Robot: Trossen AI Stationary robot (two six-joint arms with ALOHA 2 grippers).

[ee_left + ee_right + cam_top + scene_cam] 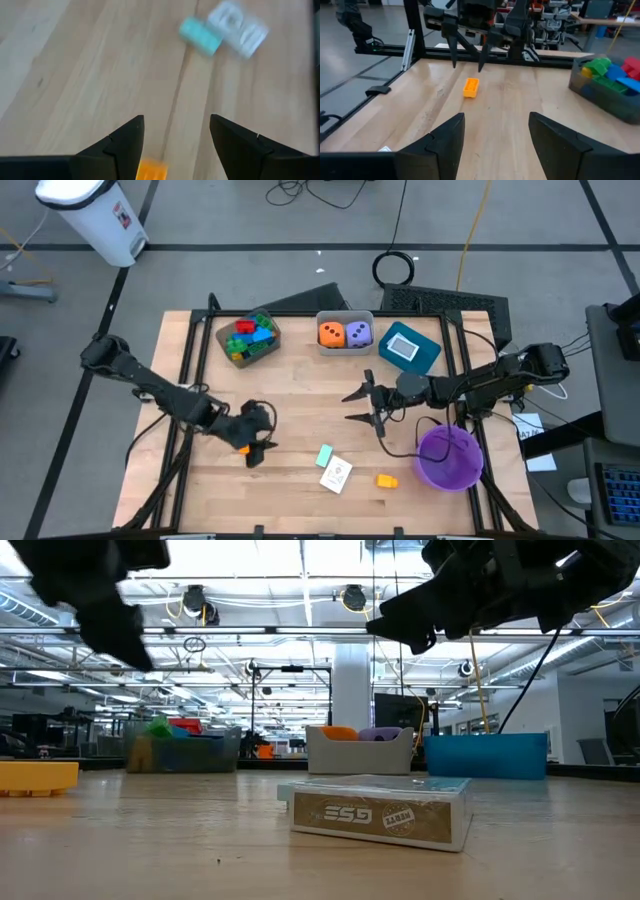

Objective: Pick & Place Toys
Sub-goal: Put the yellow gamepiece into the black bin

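An orange block (471,86) lies flat on the wooden table near its left front; it also shows in the high view (243,448) and the low view (38,777). My left gripper (467,66) hangs open just above it, fingers slanting down, touching nothing (176,125). A teal block (325,455), a white card (337,475) and a yellow block (386,479) lie near the front middle. My right gripper (347,407) stands open and level above the table's middle, holding nothing (496,122).
At the far edge stand a grey bin (247,340) of coloured blocks, a bin (345,333) with an orange and a purple dotted die, and a teal bin (408,348). A purple round bowl (448,458) sits at the front right.
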